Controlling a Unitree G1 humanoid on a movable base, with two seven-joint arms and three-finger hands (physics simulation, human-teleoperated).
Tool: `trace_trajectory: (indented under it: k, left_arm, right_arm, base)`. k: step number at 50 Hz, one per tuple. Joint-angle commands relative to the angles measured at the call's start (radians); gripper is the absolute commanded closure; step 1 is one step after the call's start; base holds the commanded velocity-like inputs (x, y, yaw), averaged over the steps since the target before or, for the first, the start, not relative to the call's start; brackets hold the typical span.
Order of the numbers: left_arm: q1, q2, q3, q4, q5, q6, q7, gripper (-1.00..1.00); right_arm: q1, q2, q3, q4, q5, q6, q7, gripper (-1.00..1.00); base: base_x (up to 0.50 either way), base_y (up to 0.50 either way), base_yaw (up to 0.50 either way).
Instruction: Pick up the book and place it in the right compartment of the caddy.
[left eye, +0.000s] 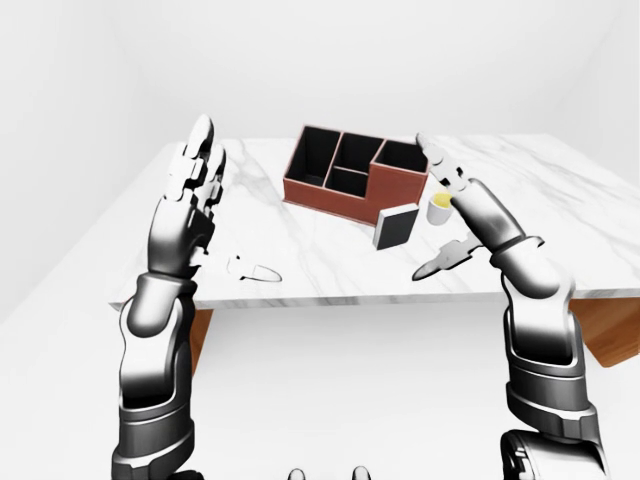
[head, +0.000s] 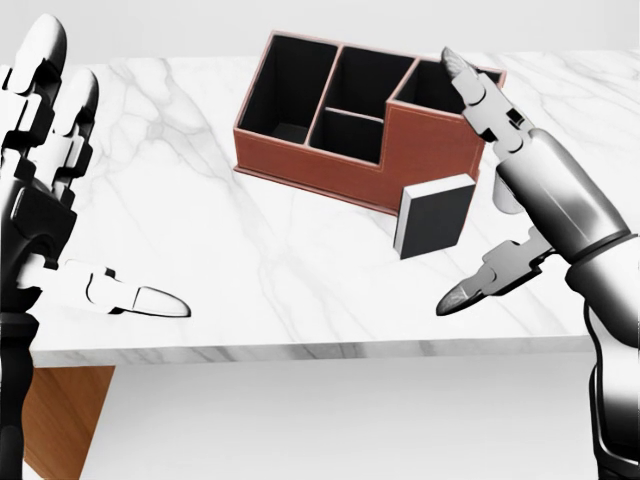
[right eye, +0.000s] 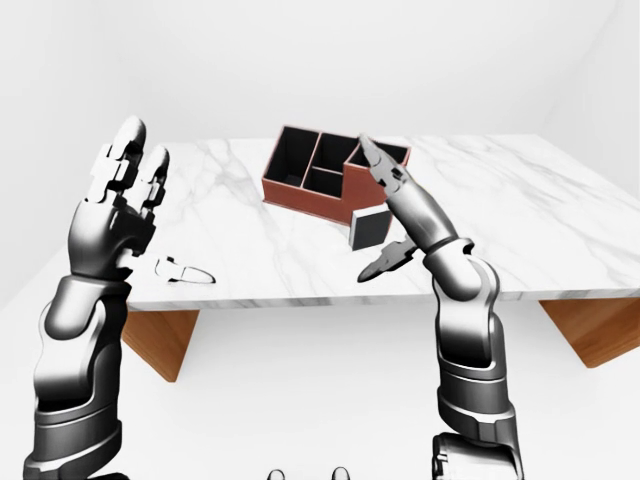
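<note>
Two hands up, both over the near edge of the desk (head: 200, 300), both empty. Left hand (head: 45, 190) at the left of the head view: fingers straight and pointing up, thumb out sideways to the right, wide open, touching nothing. Right hand (head: 530, 195) at the right: long fingers stretched toward the top of the view, thumb spread down-left, also wide open, nothing held. Between the two thumbs a broad bare stretch of white marble, running from the near edge up to the caddy.

One book (head: 433, 215), dark cover with pale edge, standing tilted on the desk, just below the tall right end of the caddy; touching or only close, cannot tell. Just below the book, the right thumb, near it but apart.

One caddy (head: 330, 165), red-brown outside, black inside, lying at a slant in the upper middle of the head view. Four compartments counted: one long at the left, two small in the middle, one taller at the right. Right fingertips seen across the right compartment's rim.

One cup (left eye: 440, 208), white with yellow inside, right of the book in the left-eye view, mostly hidden behind the right hand in the head view.

Farther on, more bare marble to the far edge and to the right.
</note>
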Motion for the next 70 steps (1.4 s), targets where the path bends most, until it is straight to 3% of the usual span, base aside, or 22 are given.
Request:
trace_trajectory:
  k: [1, 70]
  left_arm:
    - [-0.02, 0.009, 0.005, -0.003, 0.004, 0.0, -0.002, -1.0]
    - [-0.022, -0.007, -0.014, -0.018, 0.031, 0.0, 0.001, -1.0]
  right_arm:
    - [-0.055, -0.029, -0.014, -0.01, -0.012, 0.0, 0.033, -1.0]
    - [-0.035, -0.044, -0.023, 0.035, -0.071, 0.0, 0.018, -1.0]
  base:
    - [0.25, 0.0, 0.0]
    - [0.23, 0.0, 0.0]
